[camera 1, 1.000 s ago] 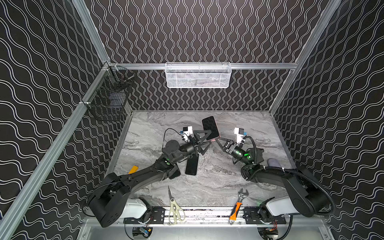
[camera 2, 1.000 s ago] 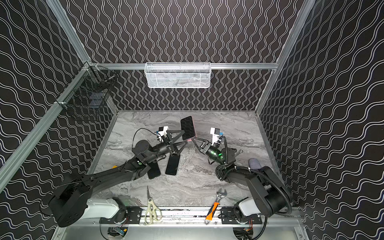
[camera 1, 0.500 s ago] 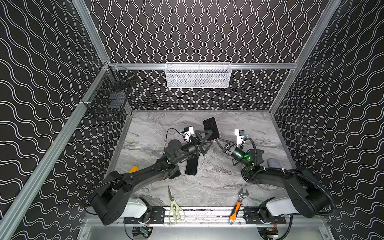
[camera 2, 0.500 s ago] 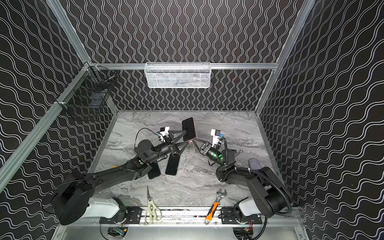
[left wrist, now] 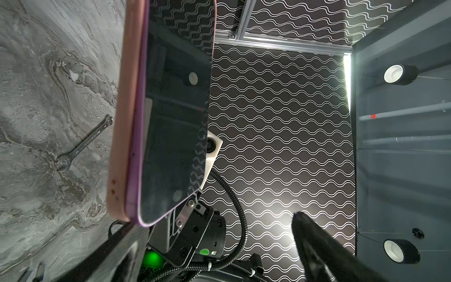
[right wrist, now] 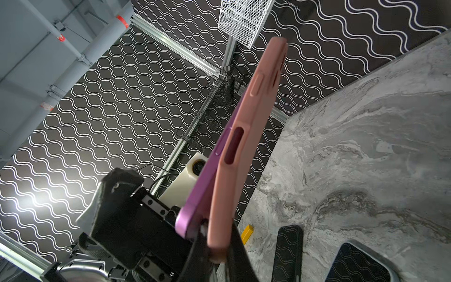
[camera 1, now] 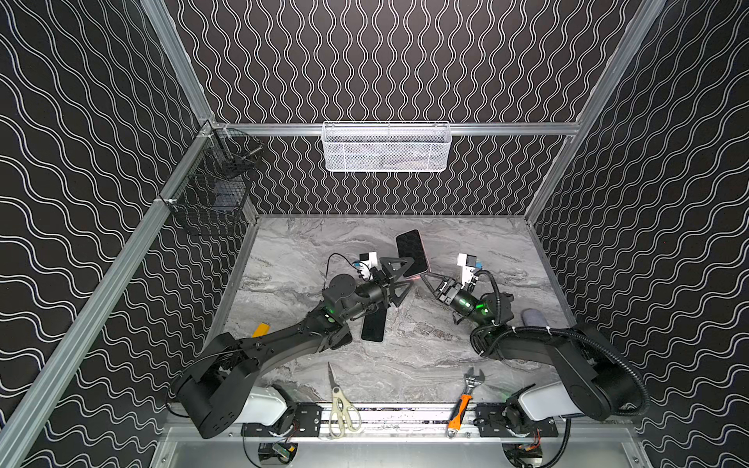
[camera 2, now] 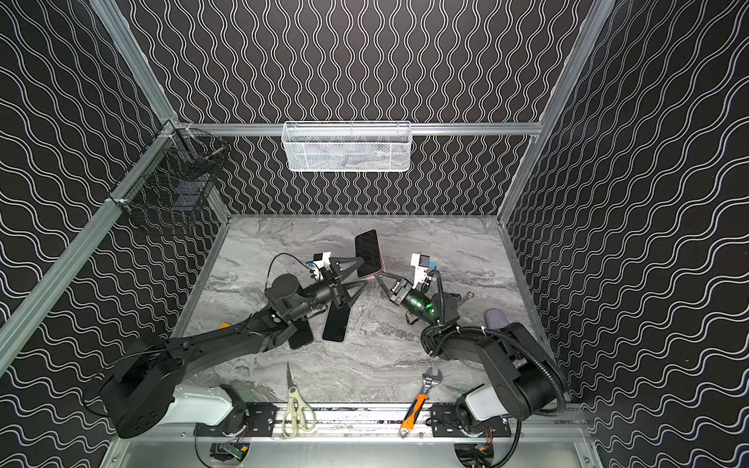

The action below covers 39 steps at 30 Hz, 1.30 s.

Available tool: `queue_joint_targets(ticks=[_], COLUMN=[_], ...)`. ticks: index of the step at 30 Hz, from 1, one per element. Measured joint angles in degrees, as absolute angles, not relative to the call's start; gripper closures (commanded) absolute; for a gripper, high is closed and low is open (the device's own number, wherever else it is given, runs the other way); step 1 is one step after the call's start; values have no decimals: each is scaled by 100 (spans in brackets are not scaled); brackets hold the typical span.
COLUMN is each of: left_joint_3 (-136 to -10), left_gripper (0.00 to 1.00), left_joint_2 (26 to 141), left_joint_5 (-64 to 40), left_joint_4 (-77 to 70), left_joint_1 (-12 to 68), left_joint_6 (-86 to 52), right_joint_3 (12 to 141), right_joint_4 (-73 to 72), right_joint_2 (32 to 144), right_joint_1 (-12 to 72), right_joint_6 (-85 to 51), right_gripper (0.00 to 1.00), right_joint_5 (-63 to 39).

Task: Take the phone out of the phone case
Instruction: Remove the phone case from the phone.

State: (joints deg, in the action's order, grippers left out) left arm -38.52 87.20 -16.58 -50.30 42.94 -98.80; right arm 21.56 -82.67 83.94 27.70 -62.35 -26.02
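The phone in its case is up above the table, between the left claw and right claw. Scissors and a wrench lie in front.

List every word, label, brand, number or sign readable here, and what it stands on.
No text can be read anywhere.
wrench: marking along its shank, too blurred to read.
phone: screen dark, nothing displayed.
phone case: plain pink, no print visible.
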Motion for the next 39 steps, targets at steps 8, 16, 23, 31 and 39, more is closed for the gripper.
queue_joint_targets(ticks=[8, 16, 23, 31, 39], left_joint_3=[-3830, -3833, -3833, -3861, -3863], left_gripper=[10, 11, 11, 11, 12], left_joint_2=[8709, 8597, 8604, 8663, 8735], left_joint_5=[-1579, -1525, -1487, -1487, -1490], left_joint_4=[-4934, -4873, -4856, -4801, -4788], left_joint_1=[4305, 4305, 4305, 4318, 4333], left_joint_6=[-9985, -10031, -10051, -10055, -10079], right_joint_3=[2121, 2064, 2027, 2014, 2014], right_joint_4=[-8267, -8313, -8447, -8460, -8431], right_joint_2=[8385, 8453, 8530, 8490, 8444], right_joint_1=[2825, 2842, 2860, 2897, 2976], right_joint_6=[-6082, -5942, -5887, -5778, -5645], right_gripper=[100, 100, 100, 100, 100], right_joint_5=[-2539, -2493, -2447, -2340, -2259])
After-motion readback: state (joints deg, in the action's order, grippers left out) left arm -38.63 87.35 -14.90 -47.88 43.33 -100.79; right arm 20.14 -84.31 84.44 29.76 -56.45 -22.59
